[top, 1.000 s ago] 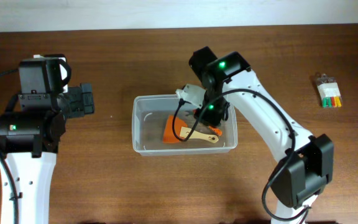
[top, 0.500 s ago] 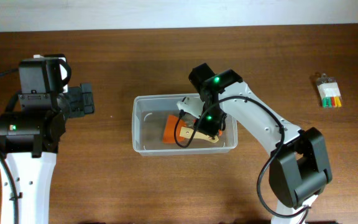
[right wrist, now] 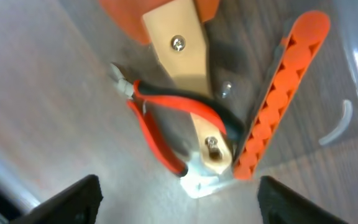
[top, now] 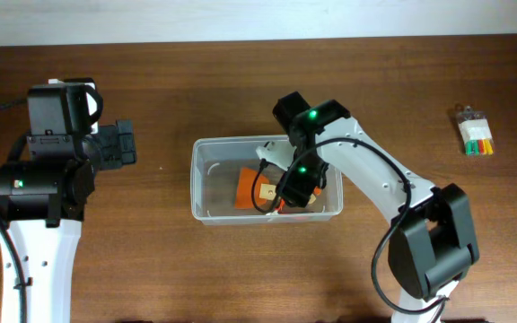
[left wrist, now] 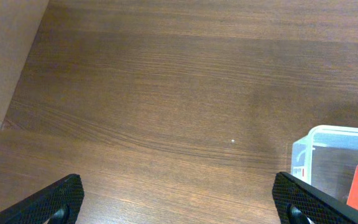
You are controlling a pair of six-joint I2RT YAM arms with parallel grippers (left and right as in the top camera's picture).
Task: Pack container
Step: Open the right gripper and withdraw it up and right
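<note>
My right claw (top: pixel 290 190) hangs wide, empty, inside the container (top: pixel 212 184) just over the pliers (right wrist: pixel 156 142); left claw (left wrist: pixel 179 199), also wide, is well apart.

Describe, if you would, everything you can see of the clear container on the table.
The container is a clear, see-through plastic tub, rectangular with rounded corners and a rim. It stands upright and open near the middle of the wooden table. Inside lie red-handled pliers, a wooden-handled implement and an orange ridged piece. The right tool, open, reaches into it from above.
</note>
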